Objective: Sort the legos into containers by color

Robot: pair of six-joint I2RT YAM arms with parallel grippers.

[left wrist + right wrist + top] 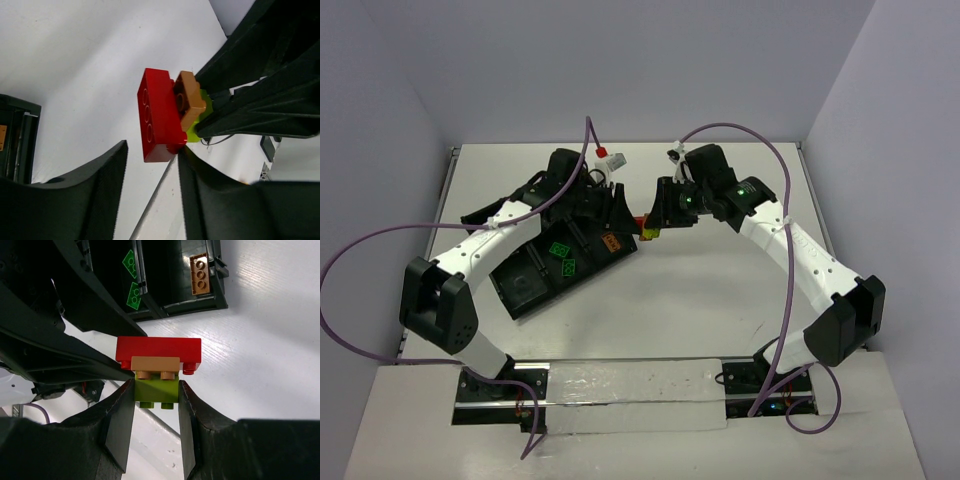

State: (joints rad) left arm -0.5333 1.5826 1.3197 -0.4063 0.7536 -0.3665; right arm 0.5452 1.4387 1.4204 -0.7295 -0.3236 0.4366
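A small stacked cluster of legos hangs above the table just right of the black tray (525,290): a red brick (159,347), an orange brick (155,363) and a yellow-green brick (156,391). My right gripper (156,390) is shut on the yellow-green brick and holds the cluster (645,228) in the air. My left gripper (152,155) is open. The red brick's (157,117) lower end sits at its fingertips, and the right fingertip (186,159) touches a red stud. Two green legos (563,258) and an orange lego (612,241) lie in separate tray compartments.
The tray lies slanted at centre left under my left arm. Its right corner (195,305) is just left of the held cluster. A small white part with a red plug sits on my left wrist. Purple cables loop over both arms.
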